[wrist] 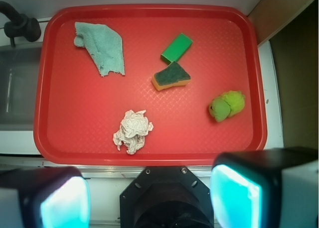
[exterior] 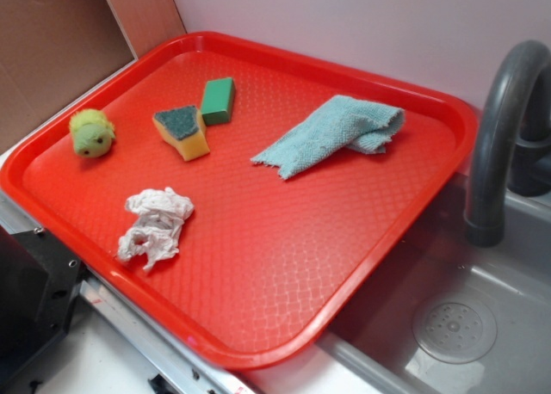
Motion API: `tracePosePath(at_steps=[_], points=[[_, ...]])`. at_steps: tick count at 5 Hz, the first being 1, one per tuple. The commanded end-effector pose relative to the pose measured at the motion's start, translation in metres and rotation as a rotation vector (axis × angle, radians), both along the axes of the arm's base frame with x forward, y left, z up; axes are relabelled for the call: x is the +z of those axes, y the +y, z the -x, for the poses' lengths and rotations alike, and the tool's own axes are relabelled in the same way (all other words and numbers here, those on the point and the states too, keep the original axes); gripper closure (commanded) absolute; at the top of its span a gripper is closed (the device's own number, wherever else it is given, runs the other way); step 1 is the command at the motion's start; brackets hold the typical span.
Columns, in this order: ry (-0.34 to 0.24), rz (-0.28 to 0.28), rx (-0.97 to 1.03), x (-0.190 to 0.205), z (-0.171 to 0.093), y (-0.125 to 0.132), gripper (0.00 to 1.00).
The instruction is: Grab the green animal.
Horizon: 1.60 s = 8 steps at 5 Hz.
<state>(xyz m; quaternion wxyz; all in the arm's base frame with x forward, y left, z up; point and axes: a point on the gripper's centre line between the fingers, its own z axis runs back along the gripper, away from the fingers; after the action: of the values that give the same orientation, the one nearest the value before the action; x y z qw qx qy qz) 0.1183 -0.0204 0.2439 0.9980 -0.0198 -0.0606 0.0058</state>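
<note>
Hovering with my pincer (wrist: 149, 200) spread wide and holding nothing, above the near rim of a red tray (wrist: 55, 83).

The tray's diamond-textured plastic floor carries five things. The green animal (wrist: 227, 105), a round fuzzy yellow-green plush with tiny dark eyes, sits ahead of my right finger pad (wrist: 234, 198). Further ahead lie a yellow sponge wedge with dark green scourer top (wrist: 171, 76) and a green rectangular block (wrist: 177, 47), just apart. A crumpled white paper wad (wrist: 132, 131) lies nearest, a teal woven cloth (wrist: 102, 46) far left.

Red tray (exterior: 284, 265) w/ diamond texture; yellow-green animal (exterior: 92, 133).
</note>
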Motion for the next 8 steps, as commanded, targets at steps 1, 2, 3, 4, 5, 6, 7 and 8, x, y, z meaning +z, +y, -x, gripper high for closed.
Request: tracePosePath(at_steps=[1, 2, 3, 4, 5, 6, 7, 8], points=[[0.0, 0.0, 0.0, 0.0, 0.0, 0.0, 0.0], [-0.053, 0.067, 0.248, -0.013, -0.008, 0.017, 0.0], [-0.11, 0.089, 0.496, -0.026, -0.016, 0.034, 0.0], [-0.161, 0.077, 0.744, -0.051, -0.026, 0.054, 0.0], [-0.172, 0.033, 0.991, -0.085, -0.033, 0.075, 0.0], [-0.21, -0.034, 1.098, -0.118, -0.047, 0.098, 0.0], [-0.209, -0.061, 1.131, -0.146, -0.054, 0.109, 0.0], [-0.234, -0.132, 1.142, -0.169, -0.056, 0.118, 0.0]])
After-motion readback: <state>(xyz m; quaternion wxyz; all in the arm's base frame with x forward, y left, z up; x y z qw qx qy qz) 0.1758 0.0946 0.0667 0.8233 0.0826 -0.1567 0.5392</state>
